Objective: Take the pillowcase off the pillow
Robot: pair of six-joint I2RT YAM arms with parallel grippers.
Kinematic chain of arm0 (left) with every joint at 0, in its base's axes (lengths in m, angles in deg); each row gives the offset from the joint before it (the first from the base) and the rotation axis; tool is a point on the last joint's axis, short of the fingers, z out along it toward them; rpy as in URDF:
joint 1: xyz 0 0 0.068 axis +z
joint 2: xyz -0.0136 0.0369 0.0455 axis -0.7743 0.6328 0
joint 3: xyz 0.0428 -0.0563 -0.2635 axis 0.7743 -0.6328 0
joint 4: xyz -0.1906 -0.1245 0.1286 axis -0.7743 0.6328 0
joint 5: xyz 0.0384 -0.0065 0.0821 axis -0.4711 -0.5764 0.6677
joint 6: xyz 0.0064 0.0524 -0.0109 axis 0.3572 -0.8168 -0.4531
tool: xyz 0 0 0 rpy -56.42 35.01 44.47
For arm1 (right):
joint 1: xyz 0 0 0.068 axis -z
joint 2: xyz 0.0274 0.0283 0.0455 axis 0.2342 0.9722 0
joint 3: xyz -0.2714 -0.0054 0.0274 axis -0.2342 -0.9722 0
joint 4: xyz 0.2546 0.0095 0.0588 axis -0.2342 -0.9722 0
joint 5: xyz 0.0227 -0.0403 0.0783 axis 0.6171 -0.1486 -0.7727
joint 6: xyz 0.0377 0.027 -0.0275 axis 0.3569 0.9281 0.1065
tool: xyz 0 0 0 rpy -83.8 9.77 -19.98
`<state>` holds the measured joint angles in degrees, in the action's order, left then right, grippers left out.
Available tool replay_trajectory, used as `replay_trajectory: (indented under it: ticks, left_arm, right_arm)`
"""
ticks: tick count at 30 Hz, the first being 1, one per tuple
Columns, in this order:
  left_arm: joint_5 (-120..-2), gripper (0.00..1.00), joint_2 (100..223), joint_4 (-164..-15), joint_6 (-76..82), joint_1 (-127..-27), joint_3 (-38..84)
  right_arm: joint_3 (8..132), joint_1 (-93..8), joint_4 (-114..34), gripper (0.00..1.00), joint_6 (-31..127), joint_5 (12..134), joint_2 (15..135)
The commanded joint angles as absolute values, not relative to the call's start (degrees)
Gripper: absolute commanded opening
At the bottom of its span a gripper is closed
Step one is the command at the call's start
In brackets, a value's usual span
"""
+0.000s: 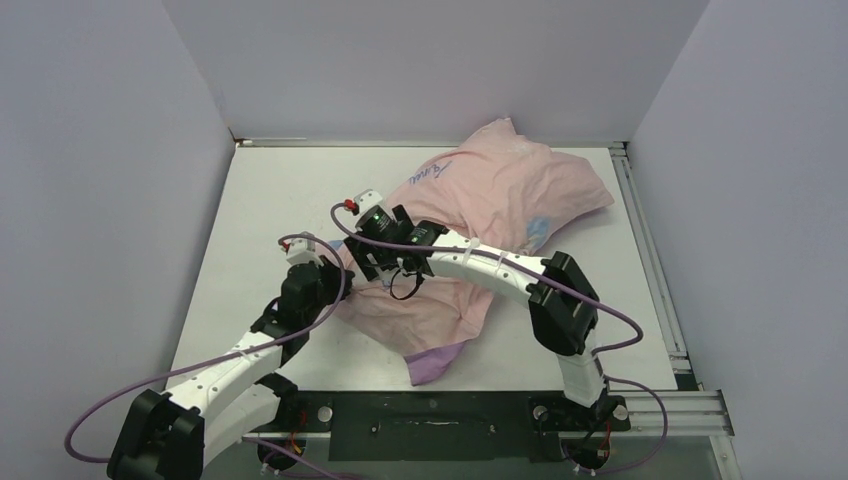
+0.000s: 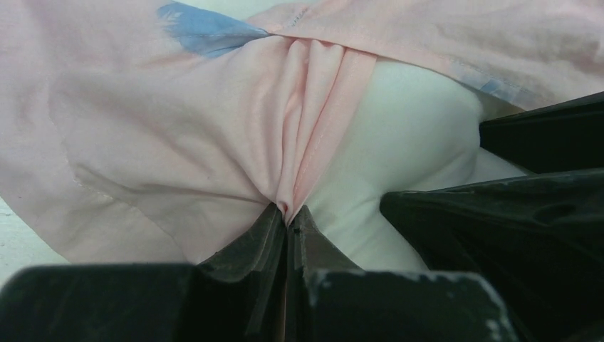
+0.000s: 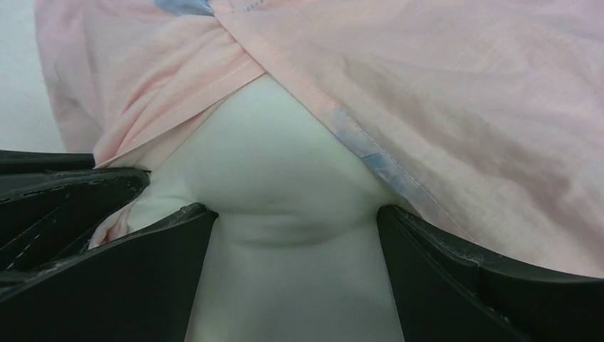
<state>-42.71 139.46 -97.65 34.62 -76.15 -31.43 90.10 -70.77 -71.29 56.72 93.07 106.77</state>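
Observation:
The pillowcase [image 1: 500, 190] lies across the table's middle and back right, pale pink face with blue writing up, a purple corner [image 1: 435, 365] at the front. My left gripper [image 1: 335, 262] is shut on a bunched fold of its hem [image 2: 287, 214]. The white pillow [image 2: 406, 128] bulges out of the opening right beside that fold. My right gripper [image 1: 372, 262] has its fingers on both sides of the exposed pillow [image 3: 285, 164] and is closing on it [image 3: 295, 214]; the pink hem [image 3: 463, 107] is pulled back over the bulge. In the top view the pillow is hidden under cover and arms.
The right gripper's black fingers [image 2: 498, 214] sit close to the right of my left jaws. A metal rail [image 1: 650, 260] runs along the table's right edge. Walls close the left, back and right. Purple cables loop off both arms.

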Motion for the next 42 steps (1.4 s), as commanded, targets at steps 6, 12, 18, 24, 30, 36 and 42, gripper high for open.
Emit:
replay_trajectory:
  ticks: [6, 12, 18, 24, 30, 36, 42]
  left_arm:
    - [-43.33, 0.0, 141.61, -98.6, 34.38, -76.22, -33.0]
    - [-41.75, 0.0, 140.71, -97.37, 33.29, -76.19, -32.6]
    - [-40.04, 0.0, 139.4, -95.14, 32.71, -76.14, -31.87]
    - [-38.21, 0.0, 138.15, -93.79, 32.25, -75.97, -31.34]
    - [-37.7, 0.0, 139.59, -93.59, 32.24, -75.7, -31.64]
    - [-38.04, 0.0, 140.94, -93.84, 32.35, -75.02, -31.35]
    - [-38.39, 0.0, 142.11, -94.16, 32.08, -74.65, -31.11]
  right_arm:
    - [85.53, -70.38, -75.89, 0.63, 56.72, 101.54, 111.91]
    - [81.37, -68.25, -74.61, 0.06, 57.15, 102.12, 105.6]
    - [75.08, -63.91, -70.85, 0.05, 56.8, 96.6, 95.02]
    - [67.47, -56.42, -65.67, 0.05, 56.63, 85.03, 83.82]
    - [60.9, -48.19, -61.44, 0.05, 56.51, 72.46, 75.81]
    - [54.78, -40.73, -56.88, 0.05, 56.61, 60.16, 70.57]
    - [51.67, -38.26, -54.19, 0.05, 56.27, 53.63, 67.79]
